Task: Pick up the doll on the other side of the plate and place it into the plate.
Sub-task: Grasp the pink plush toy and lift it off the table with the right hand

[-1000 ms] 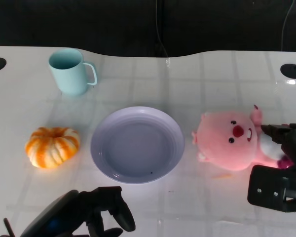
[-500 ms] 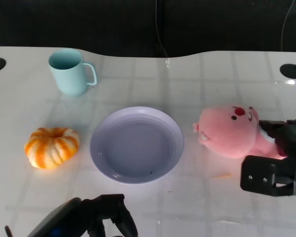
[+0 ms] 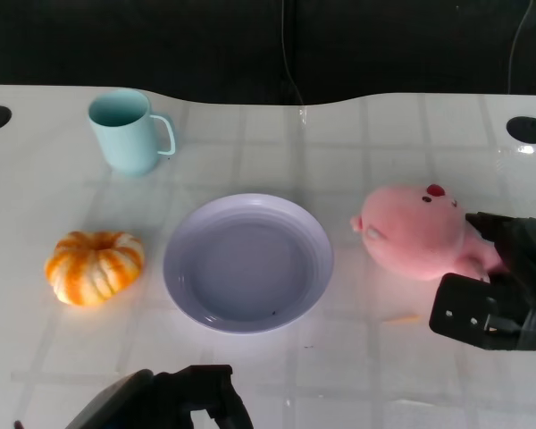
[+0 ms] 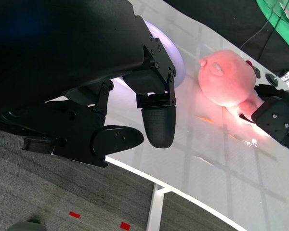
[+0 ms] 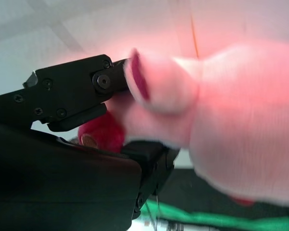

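Observation:
A pink plush doll with a red nose lies on its side to the right of the lavender plate, on the table. My right hand is closing on its body from the right side; the right wrist view shows the black fingers on either side of the doll's lower body. In the left wrist view the doll shows beyond the plate. My left hand hovers at the near table edge, fingers curled, holding nothing.
A pale blue mug stands at the back left. An orange-and-white striped pumpkin lies left of the plate. Two round holes sit in the table's far corners.
The doll has been rolled onto its side by my right hand, its face now turned toward the far edge. My left hand has shifted slightly at the near edge.

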You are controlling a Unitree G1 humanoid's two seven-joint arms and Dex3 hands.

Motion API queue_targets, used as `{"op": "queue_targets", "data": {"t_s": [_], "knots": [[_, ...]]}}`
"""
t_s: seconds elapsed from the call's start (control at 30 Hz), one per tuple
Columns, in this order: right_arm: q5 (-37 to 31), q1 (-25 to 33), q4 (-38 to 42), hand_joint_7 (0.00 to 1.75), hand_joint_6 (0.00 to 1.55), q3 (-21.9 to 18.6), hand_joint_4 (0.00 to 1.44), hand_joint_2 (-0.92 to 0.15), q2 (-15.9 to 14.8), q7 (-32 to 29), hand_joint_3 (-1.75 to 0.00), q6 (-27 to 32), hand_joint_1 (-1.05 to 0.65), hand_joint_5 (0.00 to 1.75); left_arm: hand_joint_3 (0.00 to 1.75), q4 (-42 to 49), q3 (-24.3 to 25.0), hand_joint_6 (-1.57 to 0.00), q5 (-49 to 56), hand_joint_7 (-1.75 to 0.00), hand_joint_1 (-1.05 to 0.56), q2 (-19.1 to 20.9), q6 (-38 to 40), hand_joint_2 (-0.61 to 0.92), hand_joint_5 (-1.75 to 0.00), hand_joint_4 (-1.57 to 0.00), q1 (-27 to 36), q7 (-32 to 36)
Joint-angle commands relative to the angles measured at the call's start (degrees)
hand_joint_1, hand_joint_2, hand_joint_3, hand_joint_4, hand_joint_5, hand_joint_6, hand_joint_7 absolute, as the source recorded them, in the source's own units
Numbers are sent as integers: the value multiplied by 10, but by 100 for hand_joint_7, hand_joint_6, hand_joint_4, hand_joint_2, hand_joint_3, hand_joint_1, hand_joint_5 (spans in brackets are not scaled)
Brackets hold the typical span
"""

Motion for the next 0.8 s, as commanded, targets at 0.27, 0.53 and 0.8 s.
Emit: {"op": "queue_targets", "data": {"t_s": [0.27, 0.53, 0.8], "knots": [[8, 3, 47, 67, 99, 21, 81, -92, 6, -18, -10, 13, -21, 139, 60, 12, 6, -69, 2, -117, -16, -2, -24, 79, -170, -70, 1, 8], [63, 35, -6, 155, 72, -26, 81, -76, 6, -83, -45, -24, -14, 174, 62, 34, 11, -69, 3, -116, -17, 1, -37, 76, -167, -68, -7, 7], [100, 60, -94, 170, 71, -57, 85, -46, 6, -69, -109, -48, -10, 175, 64, 43, 13, -70, 9, -116, -15, 4, -32, 75, -164, -70, -16, 5]]}}
